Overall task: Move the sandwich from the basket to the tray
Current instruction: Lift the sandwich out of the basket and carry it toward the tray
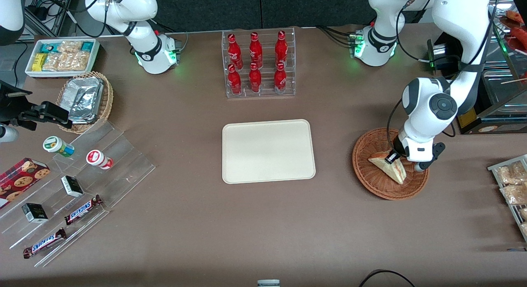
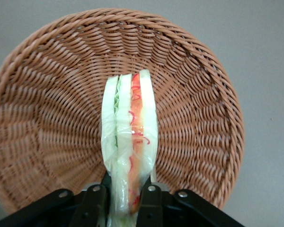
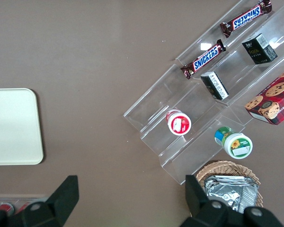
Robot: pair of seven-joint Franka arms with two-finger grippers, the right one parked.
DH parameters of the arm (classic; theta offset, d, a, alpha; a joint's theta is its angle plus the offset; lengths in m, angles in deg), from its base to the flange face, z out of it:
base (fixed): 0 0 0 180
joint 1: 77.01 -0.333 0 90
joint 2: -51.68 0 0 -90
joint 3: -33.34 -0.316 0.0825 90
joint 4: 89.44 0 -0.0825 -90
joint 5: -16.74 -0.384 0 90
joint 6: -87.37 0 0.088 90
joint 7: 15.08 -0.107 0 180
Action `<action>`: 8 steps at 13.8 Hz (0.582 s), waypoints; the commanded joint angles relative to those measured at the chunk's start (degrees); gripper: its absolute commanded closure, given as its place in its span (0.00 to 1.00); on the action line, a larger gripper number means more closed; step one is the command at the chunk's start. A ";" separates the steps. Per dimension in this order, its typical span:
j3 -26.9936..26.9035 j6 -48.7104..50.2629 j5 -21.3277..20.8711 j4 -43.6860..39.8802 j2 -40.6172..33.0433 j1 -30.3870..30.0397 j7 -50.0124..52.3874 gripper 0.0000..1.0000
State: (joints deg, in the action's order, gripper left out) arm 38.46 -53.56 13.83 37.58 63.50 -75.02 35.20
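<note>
The sandwich (image 1: 389, 166) is a wrapped triangular wedge with red-orange and green filling, standing on edge in the reddish-brown wicker basket (image 1: 366, 171) toward the working arm's end of the table. My gripper (image 1: 396, 158) is down in the basket, shut on one end of the sandwich (image 2: 129, 137). In the left wrist view the two black fingers (image 2: 94, 203) press the wrapped wedge from both sides over the basket (image 2: 52, 127). The cream-white tray (image 1: 268, 150) lies empty at the table's middle, beside the basket; its corner (image 3: 12, 125) shows in the right wrist view.
A clear rack of red bottles (image 1: 258, 64) stands farther from the front camera than the tray. A tiered acrylic stand (image 1: 70, 188) with snack bars, cups and boxes, a tan basket of foil packets (image 1: 86, 99) and a white snack bin (image 1: 61, 56) lie toward the parked arm's end.
</note>
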 commanded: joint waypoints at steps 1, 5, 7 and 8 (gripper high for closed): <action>1.03 17.20 -0.69 -10.00 -2.06 1.52 0.08 1.00; 6.81 31.14 -0.70 -22.94 -1.10 4.25 0.08 1.00; 11.64 31.24 -0.61 -25.06 -0.40 4.25 0.60 1.00; 14.02 31.16 -0.78 -26.12 0.39 4.34 0.95 1.00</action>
State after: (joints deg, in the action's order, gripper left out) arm 49.10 -23.62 13.78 14.64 61.40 -70.87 35.33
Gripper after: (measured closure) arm 0.846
